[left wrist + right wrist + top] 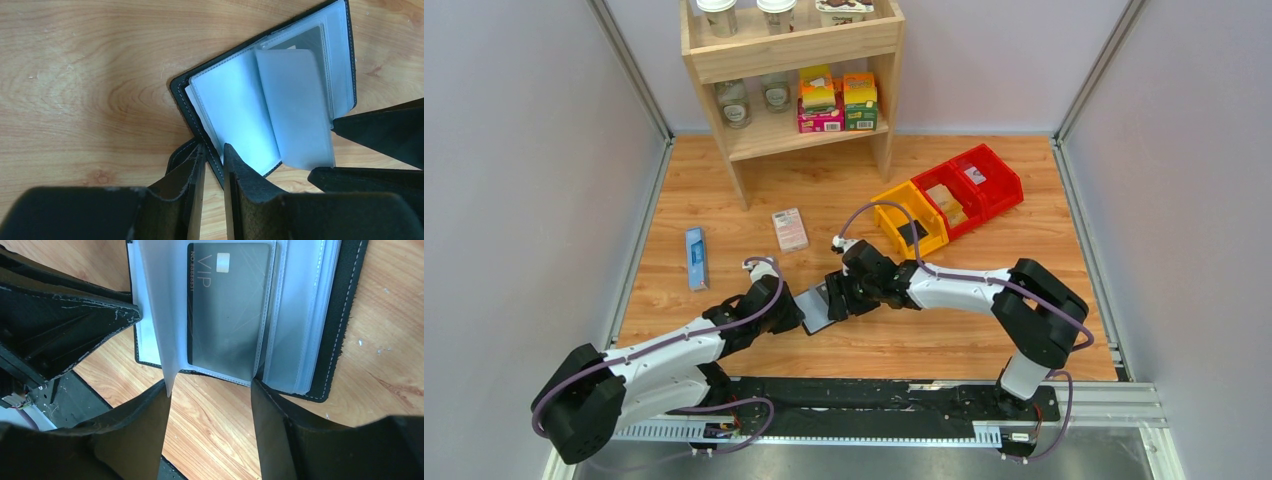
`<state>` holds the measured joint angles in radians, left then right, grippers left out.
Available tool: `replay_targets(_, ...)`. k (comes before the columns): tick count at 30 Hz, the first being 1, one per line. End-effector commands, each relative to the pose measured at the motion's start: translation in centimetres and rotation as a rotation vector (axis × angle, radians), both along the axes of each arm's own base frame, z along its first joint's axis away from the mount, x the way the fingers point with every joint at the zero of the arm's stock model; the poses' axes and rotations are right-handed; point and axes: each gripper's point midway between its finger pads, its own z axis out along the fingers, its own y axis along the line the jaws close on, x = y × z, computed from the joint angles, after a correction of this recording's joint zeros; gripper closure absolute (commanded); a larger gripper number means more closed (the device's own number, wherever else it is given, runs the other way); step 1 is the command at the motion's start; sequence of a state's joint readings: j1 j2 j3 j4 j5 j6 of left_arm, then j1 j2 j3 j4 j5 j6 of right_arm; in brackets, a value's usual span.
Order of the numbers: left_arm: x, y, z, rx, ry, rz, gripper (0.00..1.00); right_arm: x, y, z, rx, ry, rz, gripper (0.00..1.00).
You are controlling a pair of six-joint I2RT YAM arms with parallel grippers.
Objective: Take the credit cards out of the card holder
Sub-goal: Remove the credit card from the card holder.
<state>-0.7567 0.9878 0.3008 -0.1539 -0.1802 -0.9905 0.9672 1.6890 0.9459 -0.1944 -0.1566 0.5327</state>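
a: where's the card holder (817, 306)?

b: middle of the top view, lying open on the table (724, 180) between the two grippers. in the right wrist view a grey vip card (227, 305) sits in a clear pocket (267, 320) at the upper centre of the frame.

a: jaws?

b: the left gripper (214, 147), lower centre of its own view, has its jaws nearly together, nipping the holder's black cover edge. the right gripper (209, 385) has its jaws well apart, one on each side of the pocket's lower end, holding nothing.

a: what worries you?

b: three things. a loose clear leaf (155, 315) hangs against the right gripper's finger on the left of the frame. if the jaws close there, i think they'd catch the leaf instead of the card.

a: and?

b: the card looks fully sleeved, so a pinch would likely grab plastic and card together and drag the whole holder. i can't tell which end of the pocket is open, either.

a: third?

b: the left grip is on a thin edge only. a hard pull could slip it free, and the holder would slide or fold shut.
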Motion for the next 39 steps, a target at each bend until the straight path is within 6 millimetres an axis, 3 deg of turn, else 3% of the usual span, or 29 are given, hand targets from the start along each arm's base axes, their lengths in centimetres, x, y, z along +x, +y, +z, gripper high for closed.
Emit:
replay_targets(1, -0.9, -0.6, -0.7, -0.039, 0.039, -0.016, 0.73, 1.4, 2.3, 3.3, 0.085, -0.097, 0.003, 0.37)
replay_targets(15, -1.0, 0.3, -0.4, -0.032, 0.023, 0.013, 0.72, 2.0, 2.3, 7.5, 0.139, -0.199, 0.039, 0.22)
replay_targets(19, -1.2, 1.1, -0.1, -0.018, 0.013, 0.035, 0.67, 2.4, 1.7, 8.5, 0.133, -0.241, 0.031, 0.18)
replay_targets(25, -1.2, 3.7, 2.5, 0.051, -0.042, 0.093, 0.47, 4.0, 0.2, 7.9, 0.064, -0.288, 0.004, 0.18)
replay_targets(29, -0.9, 5.2, 5.9, 0.055, -0.122, 0.134, 0.44, 5.0, -0.3, 7.3, 0.046, -0.291, 0.006, 0.25)
replay_targets(34, 0.8, 2.5, 10.8, -0.097, -0.245, 0.095, 0.43, 5.7, 0.4, 6.3, 0.049, -0.266, 0.028, 0.43)
replay_targets(38, 2.1, -1.2, 11.8, -0.203, -0.246, 0.029, 0.43, 6.3, 0.7, 4.7, 0.025, -0.244, 0.024, 0.49)
replay_targets(39, 2.3, -1.7, 10.8, -0.185, -0.216, 0.021, 0.44, 6.6, 0.8, 4.4, 0.017, -0.24, 0.019, 0.5)
